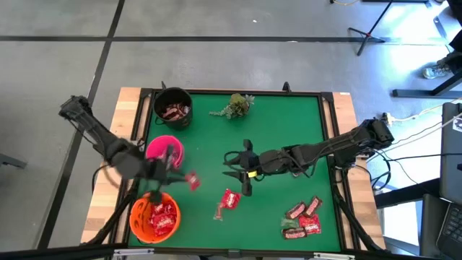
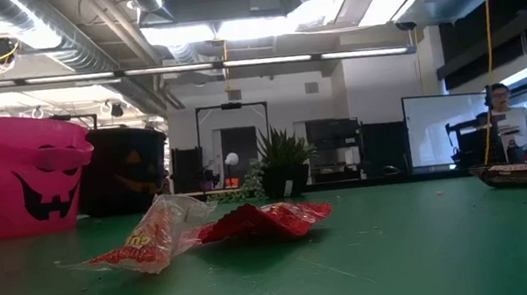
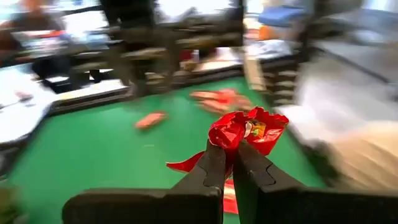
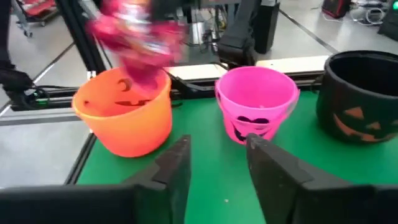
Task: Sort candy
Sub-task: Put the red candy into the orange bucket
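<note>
left tool (image 1: 189,179) pinched tight on a red candy (image 1: 193,181), raised at 2 o'clock of orange bowl (image 1: 154,217) | right tool (image 1: 232,170) mid-worktop (image 1: 289,123), fingers parted, empty | loose candy (image 1: 229,199) at its 6 o'clock; green clear around pink bowl (image 1: 165,151)

A green tabletop (image 1: 289,130) holds black (image 1: 173,107), pink (image 1: 165,151) and orange (image 1: 154,217) buckets, a leafy sprig (image 1: 235,105), two red candy packets (image 1: 227,201) mid-table and a cluster of perhaps four candies (image 1: 302,218).
</note>
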You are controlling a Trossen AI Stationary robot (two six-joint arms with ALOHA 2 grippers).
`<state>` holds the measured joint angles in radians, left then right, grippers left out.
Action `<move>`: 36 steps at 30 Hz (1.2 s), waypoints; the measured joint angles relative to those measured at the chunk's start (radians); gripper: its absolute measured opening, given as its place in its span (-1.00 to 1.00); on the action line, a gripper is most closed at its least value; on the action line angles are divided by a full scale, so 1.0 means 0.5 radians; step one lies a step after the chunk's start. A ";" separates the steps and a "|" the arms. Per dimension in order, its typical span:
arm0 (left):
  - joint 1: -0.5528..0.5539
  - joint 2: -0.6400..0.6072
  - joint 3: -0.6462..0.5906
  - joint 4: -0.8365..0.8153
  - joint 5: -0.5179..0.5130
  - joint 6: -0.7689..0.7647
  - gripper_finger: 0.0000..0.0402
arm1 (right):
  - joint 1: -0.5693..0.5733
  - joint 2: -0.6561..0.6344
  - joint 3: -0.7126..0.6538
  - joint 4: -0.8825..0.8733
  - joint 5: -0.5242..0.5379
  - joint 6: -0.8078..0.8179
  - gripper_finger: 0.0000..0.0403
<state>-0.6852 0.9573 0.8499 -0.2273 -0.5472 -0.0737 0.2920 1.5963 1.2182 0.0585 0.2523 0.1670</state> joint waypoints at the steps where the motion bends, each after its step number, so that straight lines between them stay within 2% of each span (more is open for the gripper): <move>1: -0.067 -0.020 0.014 -0.042 0.037 -0.013 -1.00 | -0.002 -0.014 0.000 -0.037 0.004 0.001 -0.21; 5: -0.339 -0.065 0.068 -0.267 0.130 -0.248 -1.00 | -0.005 -0.026 0.000 -0.087 0.001 0.020 -0.13; 10: -0.648 -0.044 0.079 -0.473 0.144 -0.771 -1.00 | -0.003 -0.025 -0.001 -0.171 -0.001 0.025 -0.12; 13: -0.763 0.018 0.079 -0.558 0.146 -0.999 -1.00 | -0.003 -0.024 -0.001 -0.171 0.004 0.026 -0.12; 16: -0.844 0.066 0.079 -0.560 0.148 -1.098 -1.00 | -0.003 -0.024 -0.001 -0.170 0.009 0.026 -0.12; 29: -0.897 0.138 0.079 -0.659 0.136 -1.326 -0.99 | -0.004 -0.024 -0.001 -0.187 0.013 0.075 -0.12; 32: -0.897 0.137 0.079 -0.658 0.136 -1.369 -0.90 | -0.004 -0.024 -0.001 -0.190 -0.003 0.075 -0.12; 36: -0.897 0.137 0.079 -0.658 0.138 -1.416 -0.67 | 0.003 -0.024 -0.002 -0.205 -0.084 0.075 -0.12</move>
<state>-1.1339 1.0260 0.8894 -0.5564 -0.4783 -0.7819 0.2936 1.5845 1.2175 -0.0439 0.2103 0.2046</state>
